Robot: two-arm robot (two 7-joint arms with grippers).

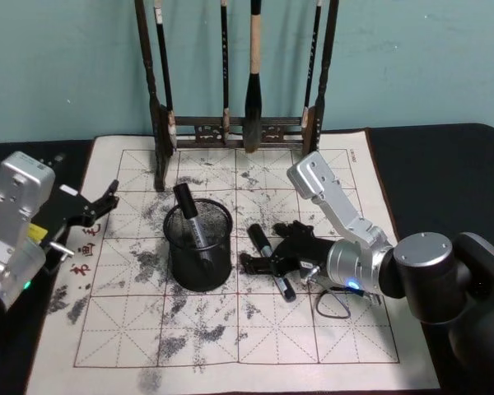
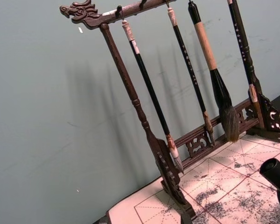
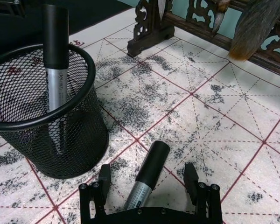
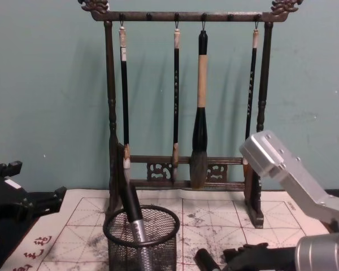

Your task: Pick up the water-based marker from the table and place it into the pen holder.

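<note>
Marker [image 1: 268, 257] lies on the tabletop, lower centre, between the spread fingers of our right tool [image 3: 147, 177], beside the pen holder [image 1: 193, 265]. We judge squeezing shut comes next. Left tool [image 1: 107, 200] waits far left.

Right tool [image 3: 148, 179] spread, left tool [image 1: 109, 200] aside

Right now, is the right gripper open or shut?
Open: the right gripper straddles the marker, fingers clear of it; left gripper hangs aside.

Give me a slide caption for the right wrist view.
Right gripper, fingers open, straddles a marker lying on the mat beside the pen holder, which holds another marker.
</note>
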